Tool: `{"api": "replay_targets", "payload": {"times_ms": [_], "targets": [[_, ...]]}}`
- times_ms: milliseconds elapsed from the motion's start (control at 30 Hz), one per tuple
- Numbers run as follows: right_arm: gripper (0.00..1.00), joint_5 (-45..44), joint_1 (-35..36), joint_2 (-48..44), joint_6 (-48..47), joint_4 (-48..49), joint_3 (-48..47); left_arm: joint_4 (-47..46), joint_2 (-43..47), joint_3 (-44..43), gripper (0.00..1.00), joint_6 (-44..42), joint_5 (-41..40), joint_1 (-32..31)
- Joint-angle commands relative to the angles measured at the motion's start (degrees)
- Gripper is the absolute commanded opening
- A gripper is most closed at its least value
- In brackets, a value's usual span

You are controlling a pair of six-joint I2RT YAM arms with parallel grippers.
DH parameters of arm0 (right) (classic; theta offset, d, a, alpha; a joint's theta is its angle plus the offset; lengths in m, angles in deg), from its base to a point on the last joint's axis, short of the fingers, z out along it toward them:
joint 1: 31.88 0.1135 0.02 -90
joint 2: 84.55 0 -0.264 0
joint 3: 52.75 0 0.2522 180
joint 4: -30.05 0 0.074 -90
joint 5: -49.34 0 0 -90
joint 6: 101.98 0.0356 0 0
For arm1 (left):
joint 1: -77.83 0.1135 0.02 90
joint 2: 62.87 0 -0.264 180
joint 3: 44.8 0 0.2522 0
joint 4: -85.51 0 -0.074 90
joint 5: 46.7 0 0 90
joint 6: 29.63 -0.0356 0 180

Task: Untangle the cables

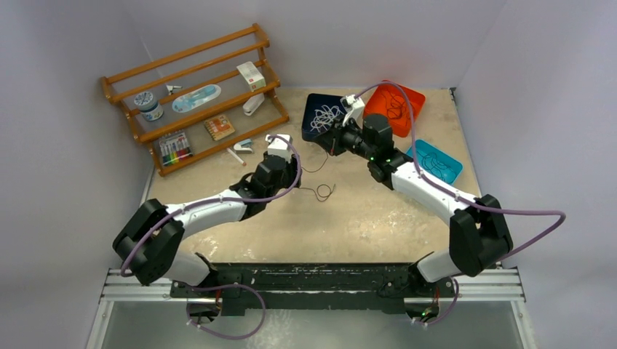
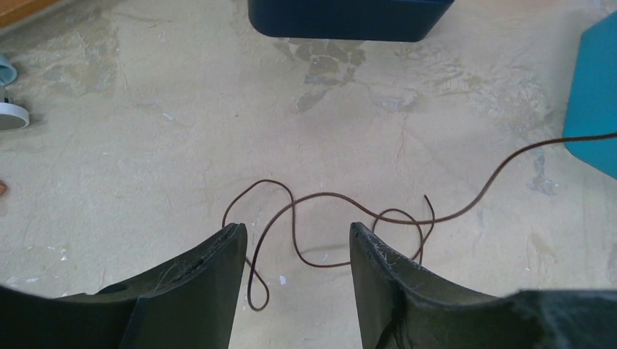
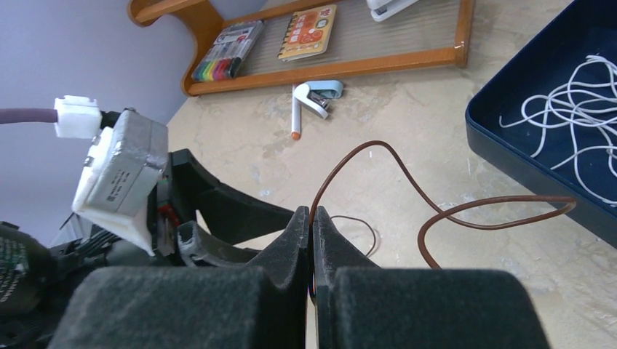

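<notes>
A thin brown cable (image 1: pixel 324 191) lies in loose loops on the table's middle and rises to my right gripper (image 1: pixel 333 138). In the right wrist view the right gripper (image 3: pixel 312 214) is shut on this cable (image 3: pixel 436 211), which arcs away to the right. My left gripper (image 1: pixel 297 161) is open and empty. In the left wrist view it (image 2: pixel 297 233) hovers just above the cable's loops (image 2: pixel 320 211), which lie between and ahead of its fingers. White cables (image 1: pixel 325 118) lie in a navy tray (image 1: pixel 313 102); they also show in the right wrist view (image 3: pixel 575 109).
An orange tray (image 1: pixel 407 98) holds dark cables (image 1: pixel 396 110). A teal tray (image 1: pixel 451 171) stands at the right. A wooden rack (image 1: pixel 196 94) with small items stands at the back left. A stapler (image 3: pixel 320 98) and a pen (image 3: pixel 295 120) lie before it.
</notes>
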Motion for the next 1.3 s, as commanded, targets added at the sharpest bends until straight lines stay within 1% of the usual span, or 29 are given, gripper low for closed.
{"api": "replay_targets", "payload": {"times_ms": [0,233,400,567,600,700,767,800,867,1067,1133,1267], "targets": [[0.0,3.13,-0.3,-0.91,0.88,0.15,-2.74,-6.55,-2.08,0.79,0.53,-1.17,-2.74,-0.15],[0.0,3.66,-0.38,-1.64,0.84,-0.59,-3.92,-8.67,-6.15,1.94,0.5,-0.38,-1.91,-0.17],[0.0,2.57,-0.45,-1.87,0.49,-1.39,-4.7,-8.57,-5.04,3.39,0.47,-0.05,-1.03,-0.15],[0.0,2.1,-0.56,-2.74,0.72,-1.52,-4.99,-7.71,-5.1,4.17,0.32,-0.07,-2.37,-0.01],[0.0,1.94,-0.62,-3.06,0.72,-1.56,-4.96,-7.89,-5.34,4.29,0.28,0.09,-2.46,0.12],[0.0,1.32,-0.62,-4.58,0.76,-1.81,-5.42,-7.95,-5.94,4.19,0.1,0.76,-2.29,0.34],[0.0,0.73,-0.7,-5.62,0.16,-2.4,-5.95,-7.04,-5.32,3.43,0.02,1.02,-2.0,0.31],[0.0,0.34,-0.68,-6.05,-0.31,-2.73,-6.26,-5.92,-4.76,2.19,0.0,0.96,-1.83,0.34],[0.0,-0.41,-0.63,-6.85,-1.63,-3.43,-6.73,-2.19,-2.9,-0.63,0.0,0.29,-1.6,0.32],[0.0,-1.93,-0.64,-8.5,-6.95,-5.43,-6.45,9.86,6.36,-11.6,0.0,-3.01,-1.98,0.35],[0.0,-3.42,-0.67,-9.62,-7.81,-5.64,-5.78,12.56,8.65,-15.44,0.0,-4.18,-1.88,0.33],[0.01,-7.66,-0.68,-12.93,-9.03,-5.42,-4.05,17.97,8.73,-24.78,0.0,-6.28,1.56,0.28]]}}
